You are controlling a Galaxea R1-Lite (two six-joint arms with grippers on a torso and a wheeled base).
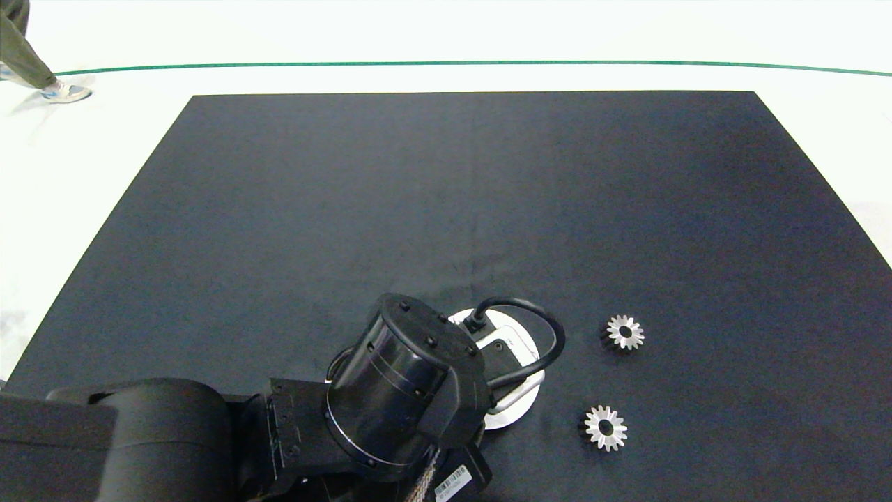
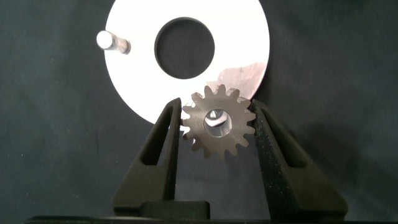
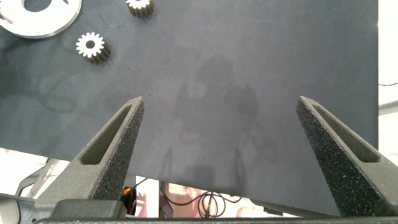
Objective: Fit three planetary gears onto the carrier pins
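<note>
Left wrist view: left end effector [image 2: 217,121] around toothed silver gear [image 2: 217,122].

A robotics lab or test floor, by the look of it. A black mat [image 1: 446,230] covers the work surface, and around it runs bare white floor [image 1: 446,35] marked with a thin green line [image 1: 446,63] toward 12 o'clock. A person's leg and light sneaker [image 1: 64,92] show at 10 o'clock. Loose cables [image 3: 205,200] hang below the mat's edge in the right wrist view.
</note>
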